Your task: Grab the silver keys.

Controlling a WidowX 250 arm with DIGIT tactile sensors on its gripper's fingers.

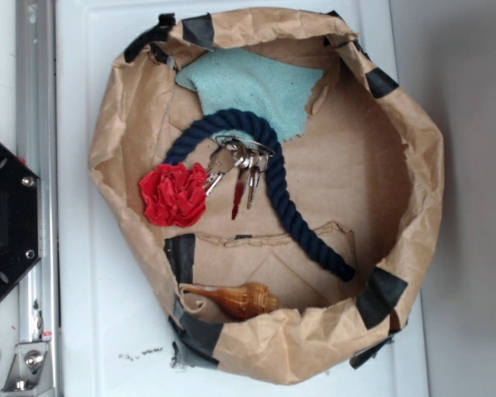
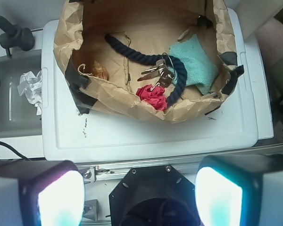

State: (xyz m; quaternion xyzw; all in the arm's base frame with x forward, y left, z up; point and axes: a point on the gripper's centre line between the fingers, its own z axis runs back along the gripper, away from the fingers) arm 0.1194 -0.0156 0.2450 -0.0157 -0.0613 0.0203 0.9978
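While fingers stand wide and empty, descend over keys on rope, avoiding flower.

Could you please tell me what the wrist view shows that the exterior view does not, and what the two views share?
Only the wrist view shows the gripper, its two pale jaws standing wide apart at the bottom of the frame, and a crumpled white paper wad in a grey basin to the left.

Only the exterior view shows the whole brown spiral seashell.

Both show the crumpled brown paper bag, and inside it the silver keys lying across the dark blue rope, the red fabric flower and the teal cloth.
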